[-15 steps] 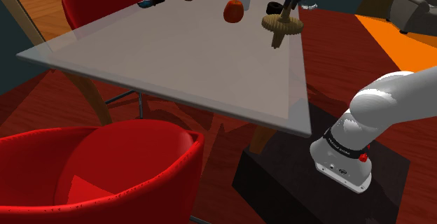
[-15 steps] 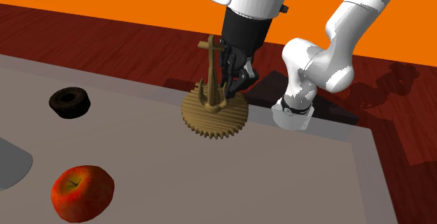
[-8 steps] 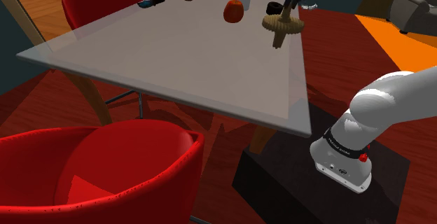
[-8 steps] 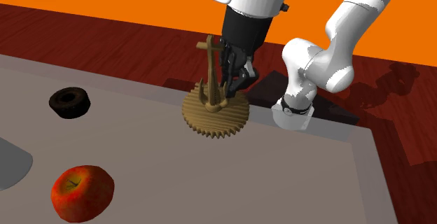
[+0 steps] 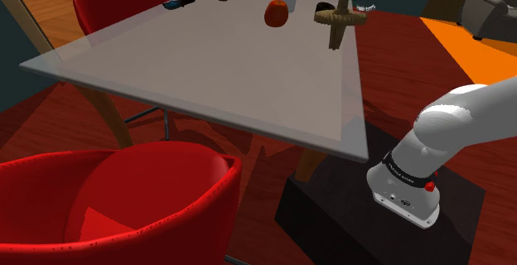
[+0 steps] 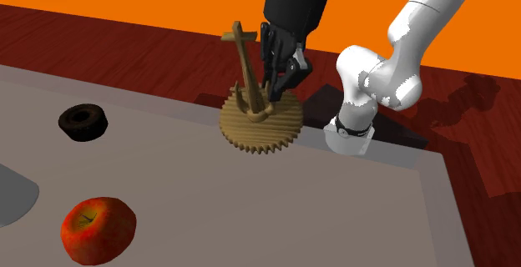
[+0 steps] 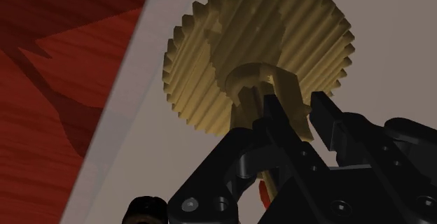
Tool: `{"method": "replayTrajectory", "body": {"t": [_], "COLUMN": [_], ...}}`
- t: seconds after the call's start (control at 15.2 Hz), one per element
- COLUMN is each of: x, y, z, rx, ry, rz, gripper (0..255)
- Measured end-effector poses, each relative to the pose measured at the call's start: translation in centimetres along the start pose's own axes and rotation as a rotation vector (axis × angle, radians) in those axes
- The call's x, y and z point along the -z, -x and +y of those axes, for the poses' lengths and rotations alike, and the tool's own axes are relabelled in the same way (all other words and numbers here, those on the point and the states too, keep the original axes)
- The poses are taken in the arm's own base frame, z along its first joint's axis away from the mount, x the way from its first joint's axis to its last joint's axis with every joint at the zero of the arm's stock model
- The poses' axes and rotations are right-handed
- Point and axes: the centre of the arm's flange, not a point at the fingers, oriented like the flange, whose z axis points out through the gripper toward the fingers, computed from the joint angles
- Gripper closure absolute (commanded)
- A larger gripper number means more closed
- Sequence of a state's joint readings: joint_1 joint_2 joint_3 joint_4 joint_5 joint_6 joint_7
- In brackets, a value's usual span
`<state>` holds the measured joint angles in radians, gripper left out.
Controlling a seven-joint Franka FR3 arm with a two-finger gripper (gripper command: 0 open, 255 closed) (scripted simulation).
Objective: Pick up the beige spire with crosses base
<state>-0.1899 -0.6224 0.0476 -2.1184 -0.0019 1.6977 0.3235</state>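
Got it: my gripper (image 6: 281, 80) is clamped on the beige spire (image 6: 260, 123), fingers pinching a short prong beside its post just above the toothed base. It hangs tilted over the grey table (image 6: 334, 215), near the edge. In the second exterior view, a black ring (image 6: 83, 121) lies at nine o'clock from it and an apple (image 6: 98, 228) at eight.

Your shoulder camera overlooks the table (image 5: 207, 65) from well back. The second sits close, facing across it. The wrist camera looks down on its edge, which both also show.
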Motion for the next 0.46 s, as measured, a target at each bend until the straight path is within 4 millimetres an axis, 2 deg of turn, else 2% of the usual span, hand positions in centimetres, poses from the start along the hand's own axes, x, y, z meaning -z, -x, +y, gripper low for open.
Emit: {"method": "replayTrajectory", "body": {"t": [0.46], "x": [3.5], "y": [-0.6], "z": [-0.2], "rx": [0.000], "ry": [0.000], "rz": [0.000], "gripper": [255]}}
